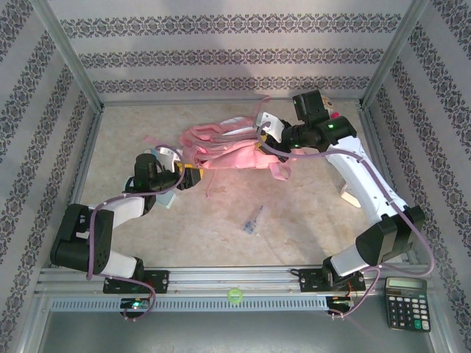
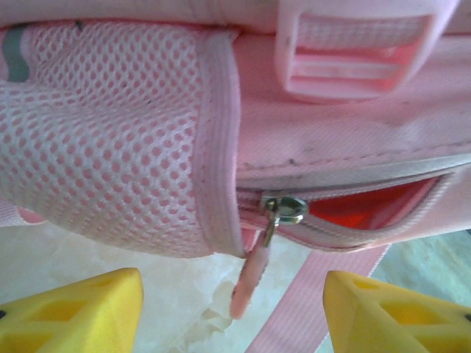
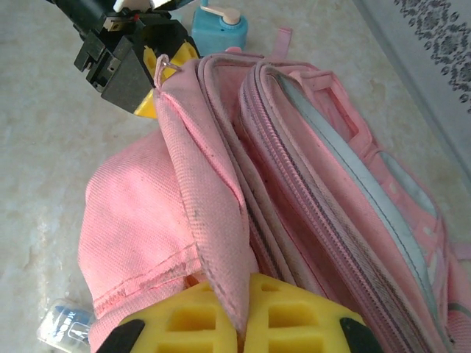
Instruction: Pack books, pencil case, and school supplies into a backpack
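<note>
— How did the left fingers (image 2: 73, 316) stand?
— Spread wide, with nothing held. They sat low on either side of a pink zip pull (image 2: 246, 283) that hung from the backpack (image 2: 331, 140). They touched neither the pull nor the cloth.
— What lay around that pull?
— The zip gaped a little to its right and showed a red-orange lining. A pink mesh pocket (image 2: 110, 140) was to its left, and a pink plastic buckle (image 2: 353, 51) sat above. A pink strap (image 2: 294, 323) ran down below the zip.
— And the right fingers (image 3: 199, 320)?
— Pressed together on a fold of the backpack's pink cloth, pinching it. From that wrist, the zipped pockets stretched away side by side, and the left fingers were at the far corner.
— Where was the backpack itself?
— Crumpled on the table (image 1: 294, 213), toward the back and middle, between the two arms, with its straps trailing.
— The loose supplies?
— A small clear packet (image 1: 252, 220) lay on the bare table in front of the backpack, apart from it. A teal-and-white piece (image 3: 219, 28) sat just beyond the left fingers, near the backpack's end. A black calculator (image 1: 407, 301) rested at the near right corner, well apart from the rest.
</note>
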Controlling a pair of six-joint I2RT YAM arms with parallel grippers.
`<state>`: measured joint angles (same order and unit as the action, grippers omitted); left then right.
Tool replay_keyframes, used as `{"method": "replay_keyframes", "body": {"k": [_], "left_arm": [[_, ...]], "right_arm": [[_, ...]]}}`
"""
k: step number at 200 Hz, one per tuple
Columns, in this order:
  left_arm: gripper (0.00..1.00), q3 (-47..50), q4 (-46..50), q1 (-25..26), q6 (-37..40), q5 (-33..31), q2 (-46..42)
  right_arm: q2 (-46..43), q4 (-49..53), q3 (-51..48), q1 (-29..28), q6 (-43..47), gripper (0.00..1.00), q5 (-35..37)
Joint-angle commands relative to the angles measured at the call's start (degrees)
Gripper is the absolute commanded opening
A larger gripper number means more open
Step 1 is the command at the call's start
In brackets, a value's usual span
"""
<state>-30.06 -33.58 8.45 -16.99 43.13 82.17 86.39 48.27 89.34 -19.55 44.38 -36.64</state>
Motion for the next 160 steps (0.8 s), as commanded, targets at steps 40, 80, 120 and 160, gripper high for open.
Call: {"method": "replay_keyframes", "body": {"k": [40,80,120,160], "left_arm": [[0.56,0.5,-10.4,1.8,-1.6,2.6,4.8],[0.3,0.2,-14.0,2.8,-2.3,5.5,6.4],[0.04,0.6,-11.8,3.2,-0.5,5.7,4.4],[0.0,-0.3,-7.8,4.1,0.3,9.1,1.0]], "right_arm": [[-0.2,0.7,3.6,1.8,1.2,0.0,-7.3],[0.4,0.0,3.6,1.7,-1.7,0.0,-5.0],[0.2,-1.6,2.6,1.6,-4.4,0.0,-2.4],[-0.8,-8.2,-1.6,-0.7,-10.2,0.0,4.0]]}}
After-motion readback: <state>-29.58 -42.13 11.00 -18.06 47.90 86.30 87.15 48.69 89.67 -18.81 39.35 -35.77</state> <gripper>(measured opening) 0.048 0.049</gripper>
